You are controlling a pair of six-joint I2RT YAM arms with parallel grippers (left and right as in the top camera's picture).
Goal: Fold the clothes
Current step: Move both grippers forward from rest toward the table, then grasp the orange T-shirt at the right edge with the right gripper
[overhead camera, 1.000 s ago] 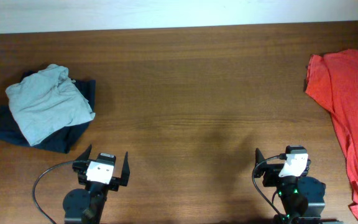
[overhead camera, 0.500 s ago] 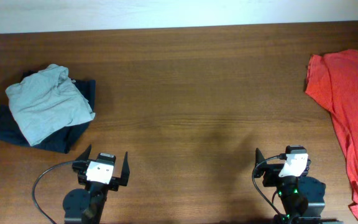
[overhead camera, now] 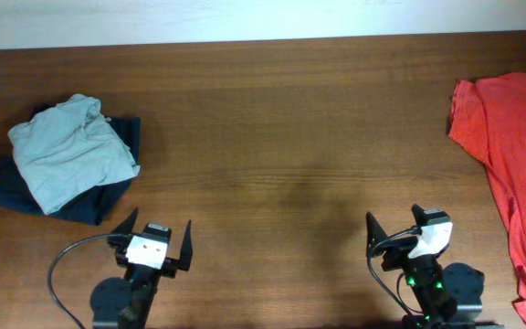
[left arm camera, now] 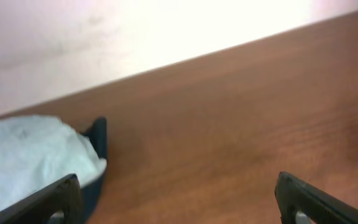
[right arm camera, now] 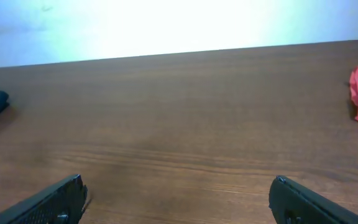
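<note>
left pincer (overhead camera: 159, 226): apart; grey-blue garment (overhead camera: 69, 151) ahead-left, near
right pincer (overhead camera: 394, 221): apart; red shirt (overhead camera: 510, 137) well right

Colours lying on a brown wood-grain surface (overhead camera: 281, 137)

The surface is showing warm reddish-brown with fine darker grain streaks. The pale grey-blue garment (overhead camera: 67, 155) is looking plain, the dark navy garment (overhead camera: 99, 203) nearly black, and the orange-red garment (overhead camera: 514, 137) bright and unpatterned. The left hand (overhead camera: 159, 226) and right hand (overhead camera: 394, 219) are showing black fingers and white housings.
</note>
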